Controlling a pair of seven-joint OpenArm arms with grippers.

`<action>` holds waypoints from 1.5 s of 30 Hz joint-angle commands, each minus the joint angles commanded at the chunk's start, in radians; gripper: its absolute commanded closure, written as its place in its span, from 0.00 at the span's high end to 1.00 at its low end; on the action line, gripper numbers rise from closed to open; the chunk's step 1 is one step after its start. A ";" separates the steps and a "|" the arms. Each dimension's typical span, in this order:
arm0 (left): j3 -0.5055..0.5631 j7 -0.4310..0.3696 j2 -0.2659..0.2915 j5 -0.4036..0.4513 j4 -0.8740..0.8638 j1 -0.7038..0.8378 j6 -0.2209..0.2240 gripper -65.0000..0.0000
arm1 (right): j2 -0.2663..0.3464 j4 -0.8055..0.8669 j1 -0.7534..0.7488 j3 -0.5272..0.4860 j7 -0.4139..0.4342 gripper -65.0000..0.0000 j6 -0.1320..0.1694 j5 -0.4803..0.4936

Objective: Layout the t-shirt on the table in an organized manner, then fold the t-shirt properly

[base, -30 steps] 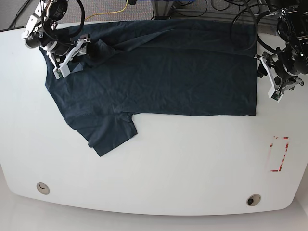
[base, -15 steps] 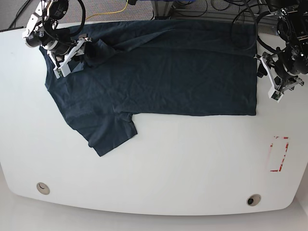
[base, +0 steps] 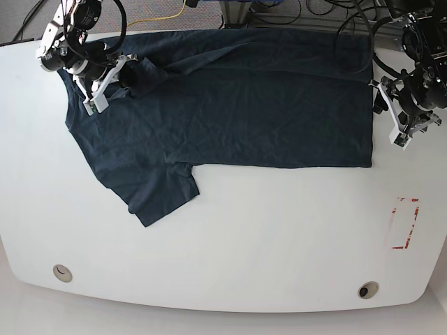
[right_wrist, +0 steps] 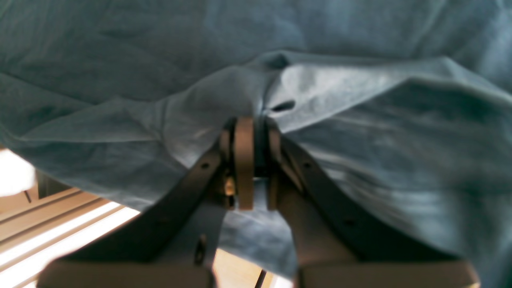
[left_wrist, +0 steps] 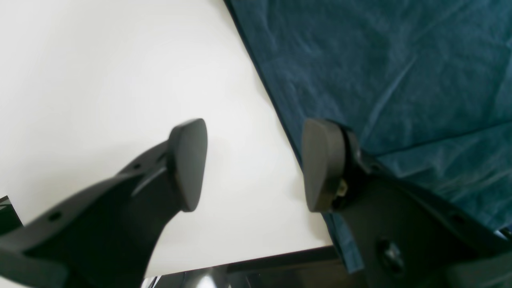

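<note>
Under the left wrist camera, the left end effector (left_wrist: pixel 254 164) hangs with its two dark pads spread wide and nothing between them. One pad is over the bare white counter (left_wrist: pixel 100 80); the other sits at the straight edge of the t-shirt (left_wrist: pixel 380 72), whose navy fabric fills the right part of this view. Whether that pad touches the cloth cannot be told.

From the right wrist camera, the right end effector (right_wrist: pixel 250 160) has its fingers pressed close together on a bunched ridge of the t-shirt (right_wrist: pixel 340 100), and the cloth rises in folds around the pinch.

Seen from the base camera, the t-shirt (base: pixel 237 98) lies mostly spread on the counter (base: pixel 230 251), its body running along the far side and one sleeve pointing toward the near edge. The right end effector (base: pixel 115 77) is at the shirt's far left corner, where the fabric is gathered into a small dark lump. The left end effector (base: pixel 391 115) is just beside the shirt's right edge. A red tape rectangle (base: pixel 405 223) marks the counter near the right side, and two round grommet holes (base: pixel 63 272) sit along the near edge.
</note>
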 joint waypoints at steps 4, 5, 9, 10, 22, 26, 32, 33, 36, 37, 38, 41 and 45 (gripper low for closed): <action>0.000 0.000 0.000 0.000 0.000 -0.003 0.000 0.54 | 0.002 0.000 0.031 -0.002 0.000 0.05 0.000 0.092; 0.000 0.002 0.000 0.000 0.000 -0.005 0.000 0.54 | 0.002 0.000 0.038 -0.002 0.000 0.05 0.000 0.095; 0.000 0.002 0.000 0.000 0.000 -0.005 0.000 0.54 | 0.002 -0.006 0.084 -0.002 0.000 0.05 0.000 0.094; 0.000 0.002 0.000 0.000 0.000 -0.005 0.000 0.54 | 0.002 -0.006 0.095 -0.002 0.000 0.05 0.000 0.094; 0.000 0.003 -0.015 0.000 0.000 0.003 0.000 0.54 | 0.003 -0.008 0.176 0.003 0.000 0.59 0.000 0.092; 0.000 0.003 -0.020 0.000 0.000 0.003 0.000 0.54 | 0.005 -0.008 0.183 0.003 0.000 0.86 0.000 0.092; 0.000 0.003 -0.021 0.000 0.000 0.003 0.000 0.54 | 0.025 -0.006 0.186 -0.003 0.000 1.00 0.000 0.092; 0.000 0.003 -0.021 0.000 0.000 0.003 0.000 0.54 | 0.028 -0.006 0.186 -0.003 0.000 1.00 0.000 0.092; 0.000 0.003 -0.021 0.000 0.000 0.003 0.000 0.54 | 0.043 -0.005 0.175 -0.002 -0.002 1.00 0.000 0.092; 0.000 0.003 -0.021 0.000 0.000 0.002 0.000 0.54 | 0.057 -0.005 0.167 -0.002 -0.002 1.00 0.000 0.092; 0.000 0.003 -0.020 0.000 0.000 0.002 0.000 0.54 | 0.061 -0.005 0.160 -0.002 -0.002 1.00 0.000 0.092; 0.000 0.003 -0.018 0.000 0.000 0.000 0.000 0.54 | 0.077 -0.005 0.114 0.002 -0.002 1.00 0.000 0.092; 0.000 0.003 -0.017 0.000 0.000 -0.002 0.000 0.54 | 0.084 -0.003 0.072 0.005 0.000 1.00 0.000 0.046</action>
